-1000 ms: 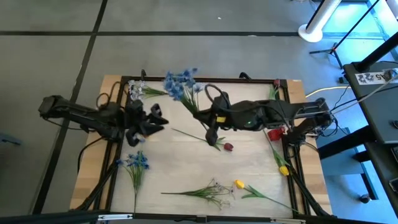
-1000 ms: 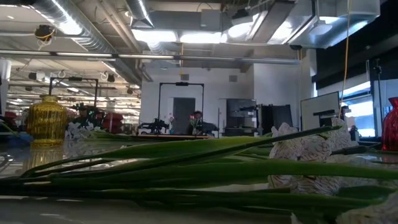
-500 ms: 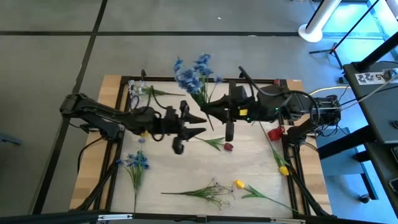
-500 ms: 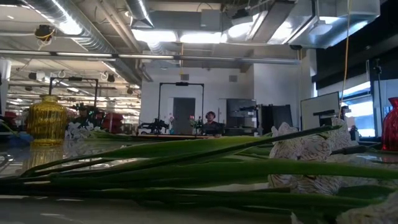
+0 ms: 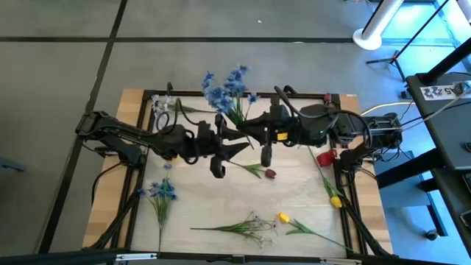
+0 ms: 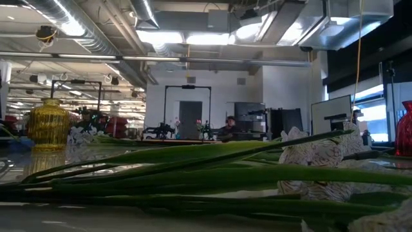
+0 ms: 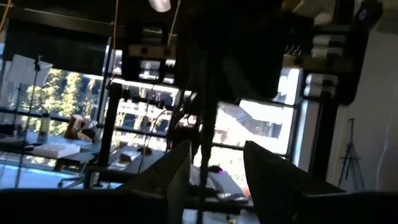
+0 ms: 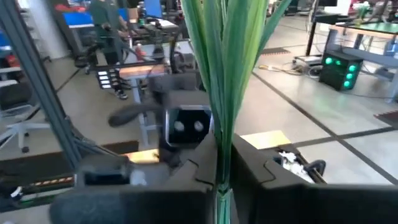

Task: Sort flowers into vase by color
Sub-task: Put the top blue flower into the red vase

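Stems of the blue bunch (image 5: 227, 94) are clamped between the fingers of the right gripper (image 5: 243, 132), which is held above the middle of the table (image 5: 191, 202); the bunch's long axis runs from that grip up and away toward the far rail, with the blue heads fanned out over the far edge; in the right wrist view the green stems (image 8: 227, 68) are seen rising straight out from between the closed fingers. Facing it from the opposite side, the left gripper (image 5: 229, 145) is held just beside the lower end of those stems, its fingers spread apart and empty, as the left wrist view's two dark fingers (image 7: 177, 174) with a gap between them confirm; a handover is judged to be in hand, and the left arm is plainly the nearer one to take the stem end, which lies directly ahead of its open fingers. Whether the stems already sit inside that gap cannot be told. Elsewhere on the table, a dark red tulip (image 5: 269, 174) is lying just below the two grippers, a small blue sprig (image 5: 161, 193) near the left edge, a white sprig (image 5: 163, 107) at the far left corner, a white spray (image 5: 246, 225) with a yellow tulip (image 5: 282, 218) toward the near edge, and another yellow tulip (image 5: 335, 200) by the right rail; a yellow vase (image 6: 48, 125) is shown in the low view.
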You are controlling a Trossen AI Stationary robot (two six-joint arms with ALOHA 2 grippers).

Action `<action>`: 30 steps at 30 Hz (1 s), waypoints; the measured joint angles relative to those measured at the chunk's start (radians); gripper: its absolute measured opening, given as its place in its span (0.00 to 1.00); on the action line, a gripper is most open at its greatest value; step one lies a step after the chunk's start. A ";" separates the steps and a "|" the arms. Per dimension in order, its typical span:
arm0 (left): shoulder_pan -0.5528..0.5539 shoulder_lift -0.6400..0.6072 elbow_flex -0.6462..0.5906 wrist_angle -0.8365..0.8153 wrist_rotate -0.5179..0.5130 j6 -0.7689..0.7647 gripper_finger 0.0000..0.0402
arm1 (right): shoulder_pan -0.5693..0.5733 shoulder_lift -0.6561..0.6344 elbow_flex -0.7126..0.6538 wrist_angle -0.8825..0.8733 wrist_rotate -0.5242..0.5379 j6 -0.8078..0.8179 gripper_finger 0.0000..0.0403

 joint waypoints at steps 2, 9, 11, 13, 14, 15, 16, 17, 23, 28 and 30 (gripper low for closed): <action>0.000 0.000 0.000 0.013 0.002 -0.026 0.36 | 0.000 0.004 -0.012 0.037 0.000 0.000 0.06; -0.010 0.000 0.000 -0.002 0.001 -0.069 0.28 | 0.002 0.007 -0.055 0.051 -0.008 0.009 0.06; -0.018 0.000 0.000 -0.005 -0.006 -0.080 0.19 | 0.001 0.007 -0.055 0.044 -0.022 0.036 0.07; -0.029 0.000 0.000 -0.026 -0.033 -0.079 0.08 | 0.002 0.006 -0.055 0.023 -0.048 0.060 0.09; -0.034 0.000 0.001 -0.041 -0.048 -0.080 0.05 | 0.001 0.006 -0.055 0.015 -0.058 0.072 0.11; -0.038 -0.002 0.001 -0.065 -0.053 -0.083 0.04 | 0.001 0.006 -0.055 0.008 -0.070 0.082 0.14; -0.040 -0.002 0.001 -0.088 -0.053 -0.082 0.04 | 0.001 0.007 -0.055 0.011 -0.074 0.085 0.18; -0.045 -0.002 0.001 -0.111 -0.055 -0.082 0.04 | 0.001 0.007 -0.055 0.013 -0.081 0.086 0.21; -0.084 -0.001 0.001 -0.250 -0.089 -0.082 0.05 | 0.000 0.006 -0.055 0.007 -0.107 0.140 0.46; -0.114 0.000 0.001 -0.323 -0.177 -0.082 0.04 | 0.000 0.006 -0.055 -0.003 -0.107 0.148 0.54; -0.122 0.000 0.001 -0.325 -0.202 -0.080 0.04 | 0.000 0.006 -0.054 -0.015 -0.116 0.170 0.53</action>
